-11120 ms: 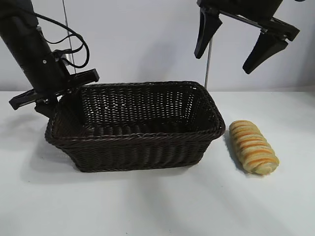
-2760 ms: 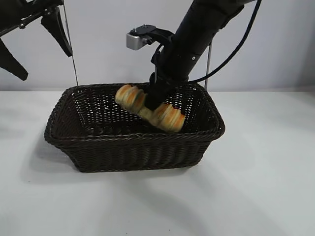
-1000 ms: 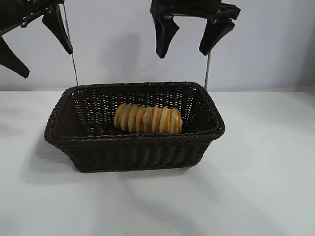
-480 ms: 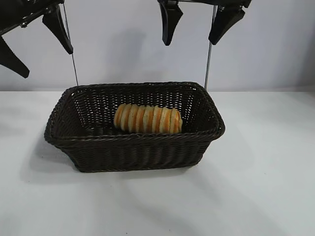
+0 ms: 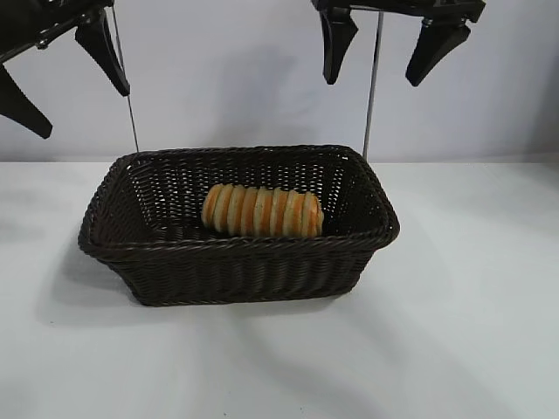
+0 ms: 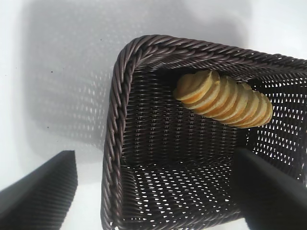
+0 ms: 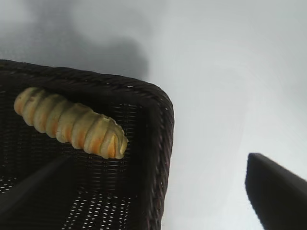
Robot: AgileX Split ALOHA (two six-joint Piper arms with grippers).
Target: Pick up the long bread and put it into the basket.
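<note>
The right end effector [image 5: 393, 48] hangs high above the basket's right end, its 2 dark fingers [image 5: 334, 44] spread wide apart and holding nothing. In the right wrist view, 1 of those fingers [image 7: 276, 194] shows over bare tabletop just outside the basket's corner, and the other is a dim shape over the basket's floor.

The left end effector [image 5: 61, 74] sits high at the upper left of the exterior view, above and outside the basket's left end. Its 2 fingers [image 5: 105, 52] are also spread apart and empty. In the left wrist view, 1 finger [image 6: 41, 191] lies over the tabletop beside the basket and the other over the basket's interior.

The long bread [image 5: 262, 211] lies flat on the floor of the basket [image 5: 244, 271], lengthwise along it and right of centre, close to the back wall as the exterior view shows it. Its ridged segments and orange-brown stripes face up. No end effector touches it. In the right wrist view, 1 end of the loaf [image 7: 72, 123] sits near a basket corner [image 7: 158, 124].

The basket stands upright on the white tabletop [image 5: 454, 332], with its shadow falling to the left.
</note>
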